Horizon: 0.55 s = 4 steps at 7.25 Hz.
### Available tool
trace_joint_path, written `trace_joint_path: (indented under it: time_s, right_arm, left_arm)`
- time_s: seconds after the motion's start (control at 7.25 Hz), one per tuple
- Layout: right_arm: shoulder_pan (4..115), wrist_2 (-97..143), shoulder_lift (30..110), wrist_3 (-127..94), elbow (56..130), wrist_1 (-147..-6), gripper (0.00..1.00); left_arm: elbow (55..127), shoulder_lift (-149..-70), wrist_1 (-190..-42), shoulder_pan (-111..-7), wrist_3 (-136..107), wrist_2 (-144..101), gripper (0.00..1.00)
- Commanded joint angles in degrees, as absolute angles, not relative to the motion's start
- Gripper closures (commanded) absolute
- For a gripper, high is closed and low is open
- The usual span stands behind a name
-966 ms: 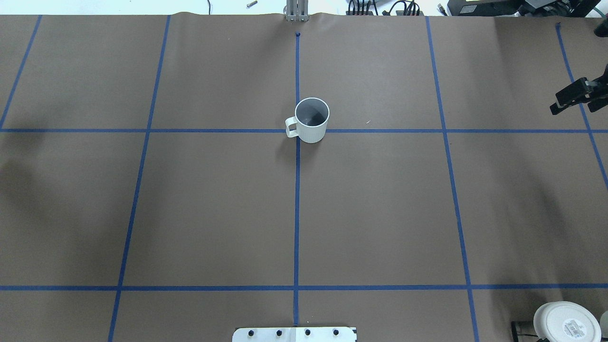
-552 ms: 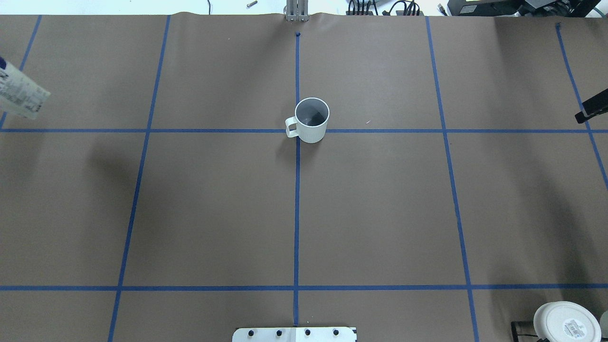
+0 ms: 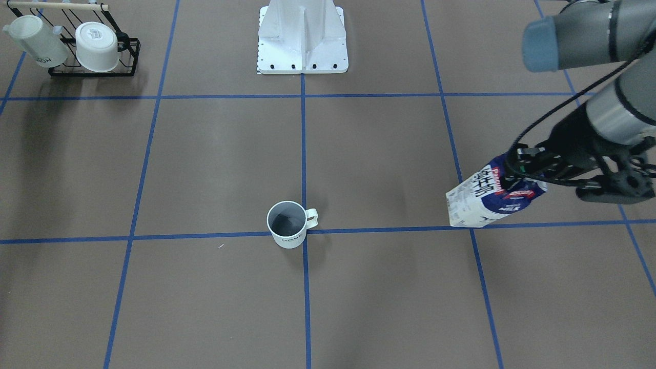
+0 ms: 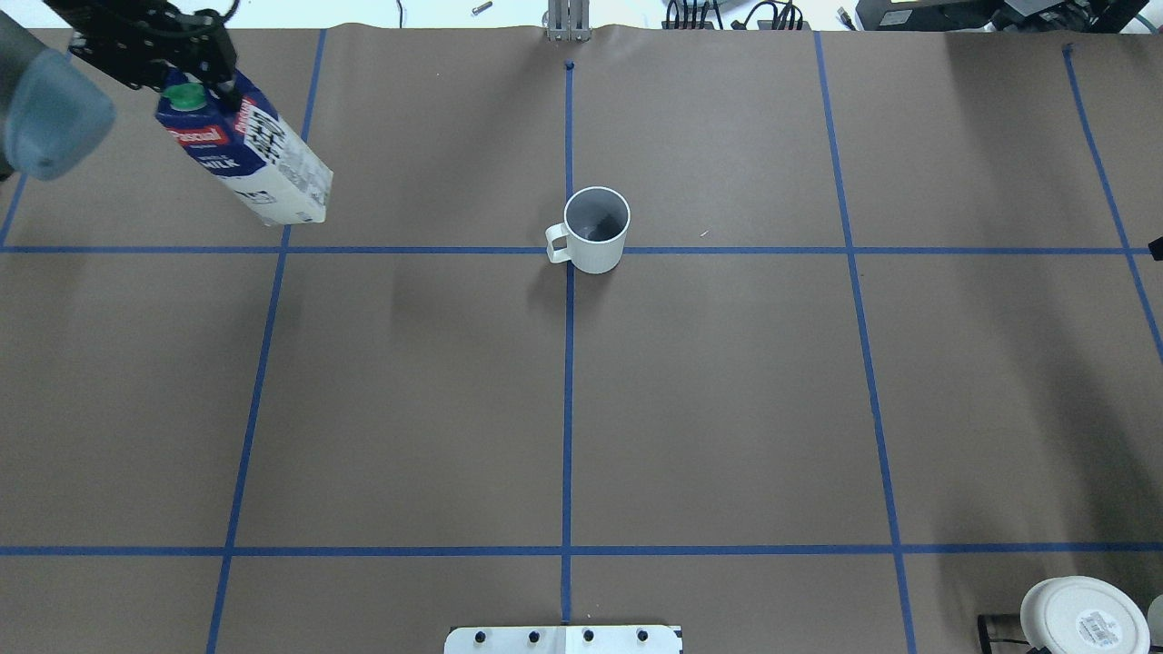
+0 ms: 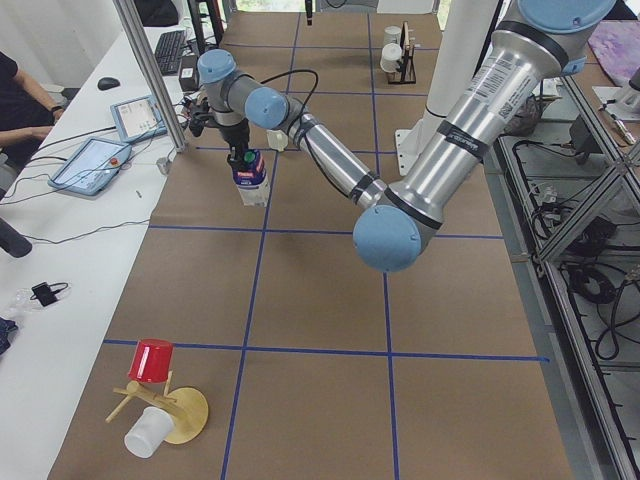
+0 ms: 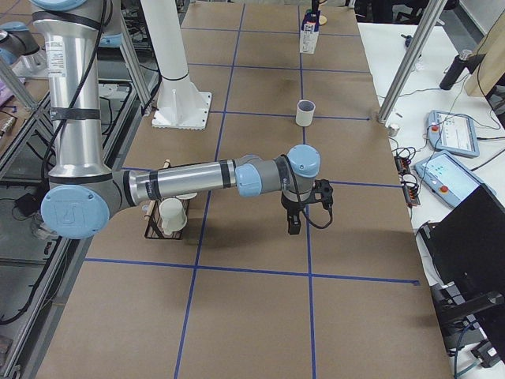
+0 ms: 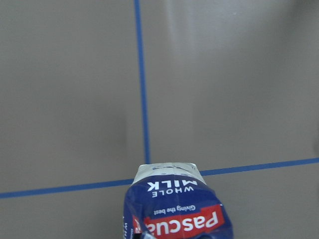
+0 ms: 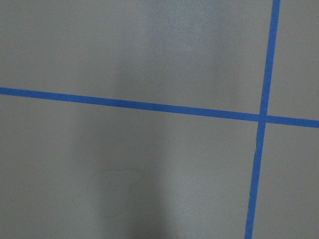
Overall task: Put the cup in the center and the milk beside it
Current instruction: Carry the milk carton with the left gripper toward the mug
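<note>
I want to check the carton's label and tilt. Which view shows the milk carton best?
Overhead exterior: the milk carton shows whole, tilted, with green cap and red Pascual band. Front-facing shows its side, top partly covered. Left wrist crops it; side views show it small; right wrist, not at all.

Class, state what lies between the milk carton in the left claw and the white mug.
Only bare brown tabletop with blue tape lies between milk carton and mug; the overhead view shows it.
</note>
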State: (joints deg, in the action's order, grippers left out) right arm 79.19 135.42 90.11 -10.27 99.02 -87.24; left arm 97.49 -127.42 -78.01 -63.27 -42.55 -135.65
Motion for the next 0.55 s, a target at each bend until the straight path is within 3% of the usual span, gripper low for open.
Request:
trace_joint_path:
  time_s: [0.0,0.41]
  right_arm:
    - [79.37,134.91,90.79,-10.2,98.79,-87.19,0.0]
    - [79.45,135.26,91.32,-10.2,98.96,-87.28,0.0]
  left_arm:
    - [95.12,-135.4,-77.96,-52.87,-59.78,-128.09,1.0]
    - [85.19,-144.21,-78.49,-48.87,-65.39,-122.53,1.0]
